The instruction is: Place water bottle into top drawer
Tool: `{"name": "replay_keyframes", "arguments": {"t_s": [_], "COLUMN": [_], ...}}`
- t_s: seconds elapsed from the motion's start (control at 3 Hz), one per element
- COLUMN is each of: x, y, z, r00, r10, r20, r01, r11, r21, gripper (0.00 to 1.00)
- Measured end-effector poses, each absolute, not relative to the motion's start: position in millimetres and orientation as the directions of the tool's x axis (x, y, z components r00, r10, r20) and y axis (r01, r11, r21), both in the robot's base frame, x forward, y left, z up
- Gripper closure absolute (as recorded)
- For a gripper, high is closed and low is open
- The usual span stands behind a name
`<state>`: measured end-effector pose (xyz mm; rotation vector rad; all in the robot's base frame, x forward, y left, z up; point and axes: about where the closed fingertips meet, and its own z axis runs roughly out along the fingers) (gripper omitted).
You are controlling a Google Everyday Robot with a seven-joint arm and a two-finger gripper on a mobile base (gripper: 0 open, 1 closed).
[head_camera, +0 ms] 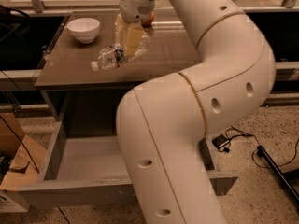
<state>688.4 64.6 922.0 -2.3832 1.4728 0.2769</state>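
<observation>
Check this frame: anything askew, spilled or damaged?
Only the water bottle stands out: it sits tilted in the gripper over the table, cap end lower and towards the left, and its plastic looks crinkled. No spill shows. The white bowl stands upright, and the top drawer is open and sits level.

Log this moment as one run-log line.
gripper: shut on water bottle | position: tilted, over table | top drawer: open, bottle not in
</observation>
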Motion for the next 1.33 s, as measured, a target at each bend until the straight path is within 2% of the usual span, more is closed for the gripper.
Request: {"name": "replay_keyframes", "arguments": {"t_s": [0.33,1.0,1.33], "x": [657.4,574.8,533.5], "y": [53.8,45.0,34.7], "z": [926.7,958.5,953.4], "r00": [0.460,0.526,0.495], "r10": [-0.789,-0.683,-0.687], "r20": [-0.407,-0.507,-0.531], "r01": [-0.887,-0.850,-0.869], "r11": [-0.432,-0.437,-0.373], "r21": [-0.165,-0.294,-0.326], "gripper": [1.00,1.00,1.00]}}
